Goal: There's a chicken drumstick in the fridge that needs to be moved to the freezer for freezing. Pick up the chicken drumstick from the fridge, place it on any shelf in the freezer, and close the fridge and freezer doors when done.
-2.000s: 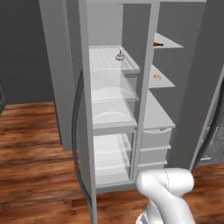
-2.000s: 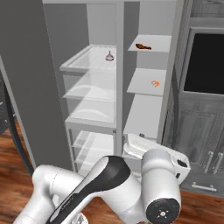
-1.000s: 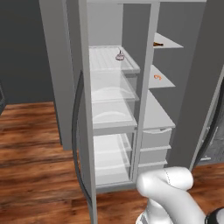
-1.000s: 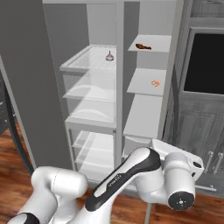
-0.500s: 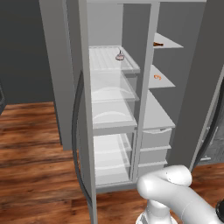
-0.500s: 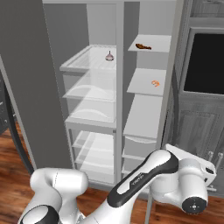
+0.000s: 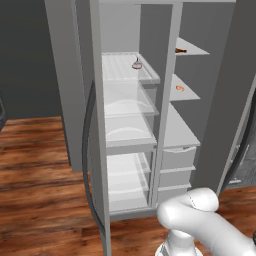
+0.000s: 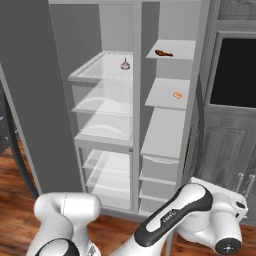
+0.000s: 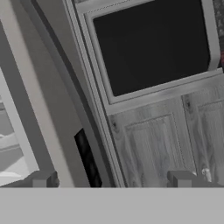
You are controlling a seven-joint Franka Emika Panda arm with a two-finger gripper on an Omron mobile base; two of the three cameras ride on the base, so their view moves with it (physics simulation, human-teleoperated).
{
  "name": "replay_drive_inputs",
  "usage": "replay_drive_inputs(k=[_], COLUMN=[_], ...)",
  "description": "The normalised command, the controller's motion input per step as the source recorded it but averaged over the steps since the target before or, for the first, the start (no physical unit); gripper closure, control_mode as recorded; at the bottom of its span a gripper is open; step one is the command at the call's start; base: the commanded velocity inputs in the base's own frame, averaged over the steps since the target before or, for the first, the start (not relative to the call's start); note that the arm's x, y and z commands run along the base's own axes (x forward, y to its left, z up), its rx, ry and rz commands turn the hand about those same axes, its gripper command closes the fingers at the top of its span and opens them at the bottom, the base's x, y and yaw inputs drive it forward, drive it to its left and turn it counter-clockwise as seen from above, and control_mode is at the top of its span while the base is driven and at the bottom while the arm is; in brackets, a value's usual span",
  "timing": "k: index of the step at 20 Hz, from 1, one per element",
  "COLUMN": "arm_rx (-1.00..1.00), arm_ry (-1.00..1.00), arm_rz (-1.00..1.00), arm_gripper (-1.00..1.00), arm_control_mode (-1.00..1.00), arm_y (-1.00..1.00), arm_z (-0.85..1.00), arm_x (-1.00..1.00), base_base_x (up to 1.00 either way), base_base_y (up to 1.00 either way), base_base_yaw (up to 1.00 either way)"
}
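Two tall grey doors stand open, and the tiny reddish-brown chicken drumstick already lies on the top thin grey shelf of the narrow freezer, so we judge only the closing remains. Our two-finger gripper hangs low with its tips apart, holding nothing, facing the edge of the freezer's door. Next we'd need to push that door shut, then the fridge's
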Motion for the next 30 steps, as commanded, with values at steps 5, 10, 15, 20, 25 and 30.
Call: replay_drive_inputs(k=[5,10,15,20,25,30], arm_rx=[0.00,0.00,0.00,0.00,-0.02,-0.02], arm_ry=[0.00,0.00,0.00,0.00,0.00,-0.01], arm_rz=[0.01,0.00,0.00,0.00,0.00,0.00], arm_gripper=[-1.00,-1.00,-1.00,-1.00,-1.00,-1.00], arm_control_mode=[-1.00,-1.00,-1.00,-1.00,-1.00,-1.00], arm_y=[0.18,0.39,0.45,0.78,0.99,0.92], arm_z=[-0.36,-0.28,-0.12,-0.05,-0.05,-0.06], arm_x=[0.36,0.45,0.44,0.18,0.08,0.12], base_base_x=[0.00,0.00,0.00,0.00,0.00,0.00], base_base_y=[0.00,0.00,0.00,0.00,0.00,0.00], base_base_yaw=[0.00,0.00,0.00,0.00,0.00,0.00])
